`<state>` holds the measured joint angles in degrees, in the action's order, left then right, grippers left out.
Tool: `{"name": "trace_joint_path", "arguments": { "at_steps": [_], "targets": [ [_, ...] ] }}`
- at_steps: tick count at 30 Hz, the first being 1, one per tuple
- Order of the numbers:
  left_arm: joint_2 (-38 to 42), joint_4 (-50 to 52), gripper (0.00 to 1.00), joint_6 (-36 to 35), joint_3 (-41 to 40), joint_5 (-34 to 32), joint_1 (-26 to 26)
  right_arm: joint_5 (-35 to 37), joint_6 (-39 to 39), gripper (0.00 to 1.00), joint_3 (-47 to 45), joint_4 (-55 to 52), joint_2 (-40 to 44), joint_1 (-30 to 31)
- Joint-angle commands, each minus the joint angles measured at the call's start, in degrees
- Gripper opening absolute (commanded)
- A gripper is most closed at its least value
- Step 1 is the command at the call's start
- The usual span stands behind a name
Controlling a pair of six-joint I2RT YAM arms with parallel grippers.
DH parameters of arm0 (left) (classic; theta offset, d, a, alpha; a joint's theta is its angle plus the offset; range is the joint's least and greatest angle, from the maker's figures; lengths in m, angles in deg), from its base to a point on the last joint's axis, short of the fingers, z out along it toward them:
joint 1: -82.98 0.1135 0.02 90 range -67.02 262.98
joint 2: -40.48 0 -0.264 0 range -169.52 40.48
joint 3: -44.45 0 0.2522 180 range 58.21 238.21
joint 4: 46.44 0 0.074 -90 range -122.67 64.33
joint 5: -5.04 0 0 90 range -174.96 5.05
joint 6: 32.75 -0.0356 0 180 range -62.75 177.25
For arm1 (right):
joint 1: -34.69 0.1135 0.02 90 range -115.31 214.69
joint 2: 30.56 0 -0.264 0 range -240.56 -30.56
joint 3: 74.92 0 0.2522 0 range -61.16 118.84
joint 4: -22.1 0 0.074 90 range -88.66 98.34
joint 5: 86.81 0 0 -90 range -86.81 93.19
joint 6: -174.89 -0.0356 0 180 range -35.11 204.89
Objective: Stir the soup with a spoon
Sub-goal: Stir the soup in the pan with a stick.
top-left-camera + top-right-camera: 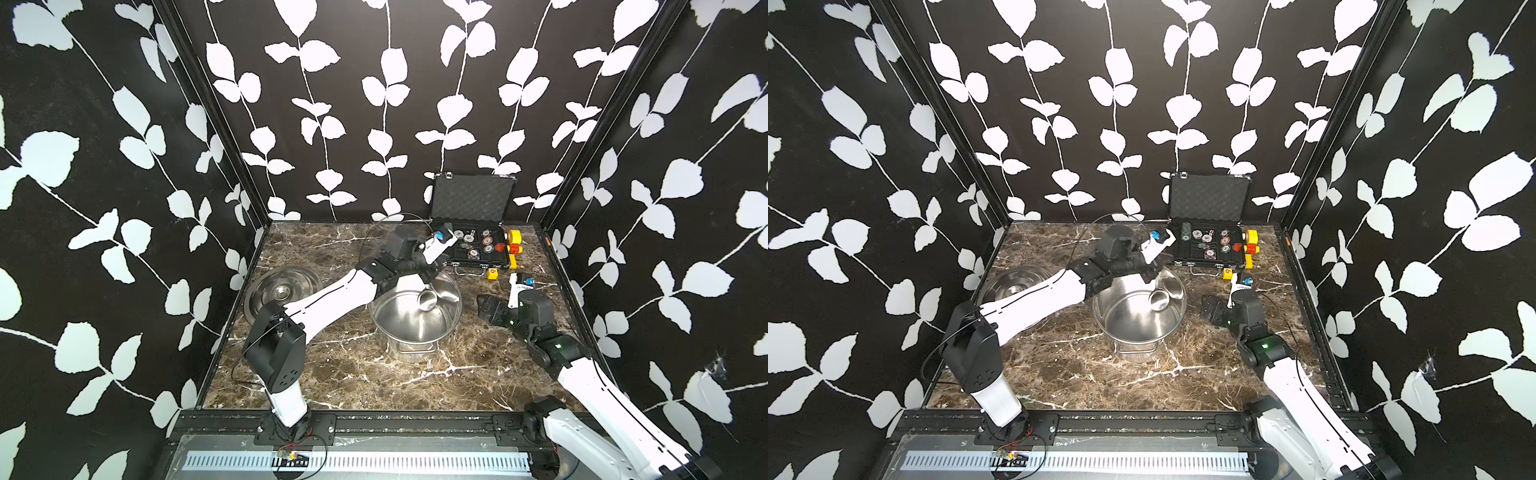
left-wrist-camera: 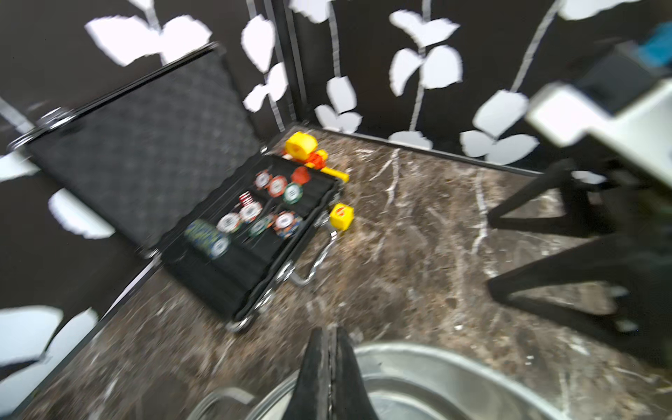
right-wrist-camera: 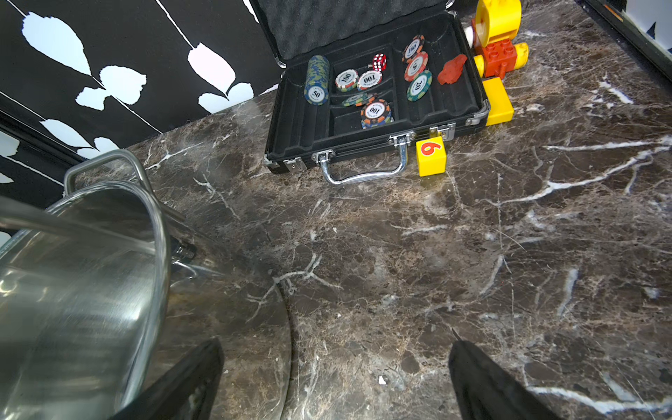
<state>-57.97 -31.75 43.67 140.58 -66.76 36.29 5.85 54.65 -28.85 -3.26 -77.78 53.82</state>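
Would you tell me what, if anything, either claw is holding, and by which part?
The left claw appears shut on the ladle, by its thin handle, bowl in the pot; the right claw is open, empty.

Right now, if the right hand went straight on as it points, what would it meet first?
Probably the bare marble tabletop between the stockpot and the poker chip case; depth is unclear.
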Motion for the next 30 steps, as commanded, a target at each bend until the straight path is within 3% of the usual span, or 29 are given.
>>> {"name": "trace_joint_path", "arguments": {
  "at_steps": [1, 17, 30],
  "targets": [
    [1.17, 0.49, 0.00, -1.55, 2.06, 1.40, -3.09, 0.75, -0.35, 0.99, -0.45, 0.58, 0.75, 0.35],
    [13.81, 4.70, 0.00, -2.11, -9.41, -1.86, -12.63, 0.16, -0.10, 0.99, -0.29, 2.27, -1.21, 0.31],
    [27.44, 10.21, 0.00, 0.99, -20.16, -6.88, -13.00, -0.08, 0.00, 0.99, 0.23, 2.71, -2.50, 0.38]
  ]
}}
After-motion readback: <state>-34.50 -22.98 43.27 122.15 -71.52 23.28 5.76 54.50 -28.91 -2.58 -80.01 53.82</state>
